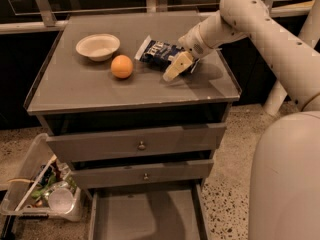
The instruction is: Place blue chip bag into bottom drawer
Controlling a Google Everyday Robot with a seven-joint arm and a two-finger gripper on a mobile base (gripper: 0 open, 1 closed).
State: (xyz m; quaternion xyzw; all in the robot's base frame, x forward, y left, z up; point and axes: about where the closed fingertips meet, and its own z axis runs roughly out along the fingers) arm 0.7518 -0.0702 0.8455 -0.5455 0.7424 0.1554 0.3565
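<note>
The blue chip bag (pixel 156 50) lies flat on the cabinet top, right of centre, dark navy with white ends. My gripper (pixel 179 65) is low over the bag's right end, reaching in from the right, open, with one cream finger (pixel 173 70) in front of the bag and nothing held. Whether it touches the bag I cannot tell. The bottom drawer (pixel 145 216) is pulled out at floor level below the cabinet front, and its grey floor is bare.
An orange (pixel 122 66) and a white bowl (pixel 97 46) sit left of the bag. Two upper drawers with knobs (pixel 142 145) are shut. A clear bin of clutter (pixel 42 191) stands on the floor at left. My white arm (pixel 280 44) fills the right side.
</note>
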